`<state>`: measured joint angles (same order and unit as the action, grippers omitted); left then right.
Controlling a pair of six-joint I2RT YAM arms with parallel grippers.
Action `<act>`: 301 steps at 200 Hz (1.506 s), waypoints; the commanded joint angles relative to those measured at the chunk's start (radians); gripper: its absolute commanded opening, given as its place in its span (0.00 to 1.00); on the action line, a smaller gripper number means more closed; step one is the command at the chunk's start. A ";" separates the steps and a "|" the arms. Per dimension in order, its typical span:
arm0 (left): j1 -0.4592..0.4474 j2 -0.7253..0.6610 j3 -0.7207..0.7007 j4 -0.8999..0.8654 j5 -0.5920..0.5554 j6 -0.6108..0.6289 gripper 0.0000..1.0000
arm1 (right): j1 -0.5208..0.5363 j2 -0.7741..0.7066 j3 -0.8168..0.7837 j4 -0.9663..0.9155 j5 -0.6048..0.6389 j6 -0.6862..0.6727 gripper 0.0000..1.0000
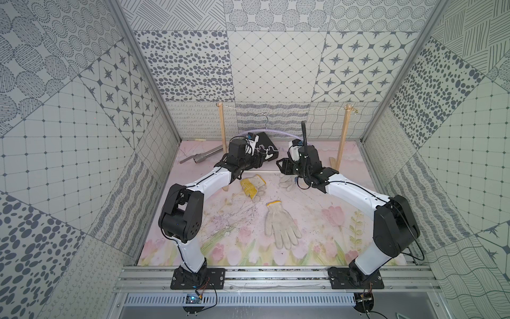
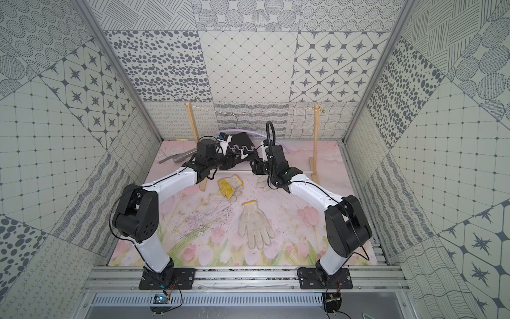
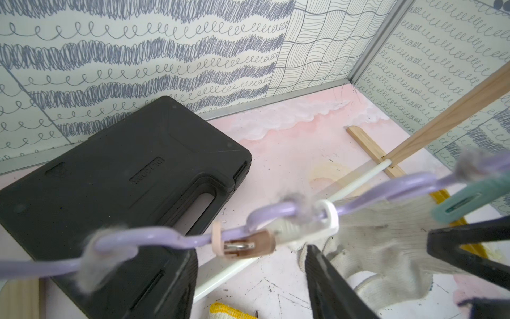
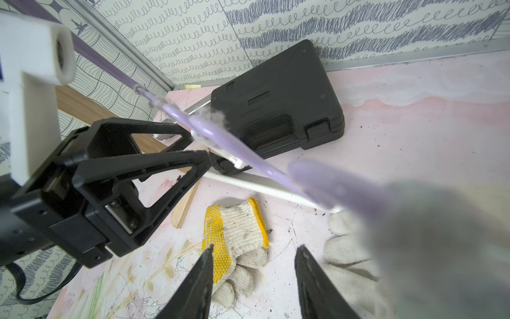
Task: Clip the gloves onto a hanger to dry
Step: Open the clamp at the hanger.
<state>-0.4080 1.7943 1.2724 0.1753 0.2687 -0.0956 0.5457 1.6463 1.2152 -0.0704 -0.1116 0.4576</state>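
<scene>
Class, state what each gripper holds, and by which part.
Left gripper flanks the white clip on the hanger; whether it grips cannot be told. Right gripper is open, holding nothing.

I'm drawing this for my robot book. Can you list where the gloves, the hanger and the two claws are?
Gloves clipped: none
Glove 1: crumpled knit glove with yellow-dotted palm
Glove 2: plain off-white knit glove, lying flat
Glove 3: second plain off-white knit glove, partly under the right arm
Hanger: pale lilac plastic hanger, hanging between wooden posts
Left gripper: open, by the hanger's white clip
Right gripper: open, above the gloves
Behind: black plastic case
</scene>
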 commanded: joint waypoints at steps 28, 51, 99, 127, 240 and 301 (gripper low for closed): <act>-0.013 -0.009 -0.014 0.091 0.089 0.006 0.53 | -0.013 -0.022 0.000 0.050 -0.019 0.001 0.50; -0.023 -0.018 -0.021 0.095 0.095 0.000 0.47 | -0.018 -0.023 -0.001 0.051 -0.023 0.003 0.50; -0.043 -0.020 -0.015 0.086 0.084 -0.018 0.52 | -0.027 -0.024 -0.005 0.059 -0.035 0.012 0.50; -0.053 -0.040 -0.027 0.068 0.032 -0.018 0.60 | -0.030 -0.028 -0.008 0.061 -0.039 0.015 0.50; -0.053 -0.114 -0.040 -0.103 -0.156 -0.019 0.58 | -0.048 -0.035 -0.028 0.078 -0.053 0.026 0.50; -0.064 -0.130 -0.046 -0.098 -0.053 -0.024 0.60 | -0.056 -0.037 -0.031 0.082 -0.062 0.033 0.50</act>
<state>-0.4614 1.6814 1.2274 0.0826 0.1673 -0.1242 0.4995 1.6459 1.1908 -0.0467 -0.1677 0.4740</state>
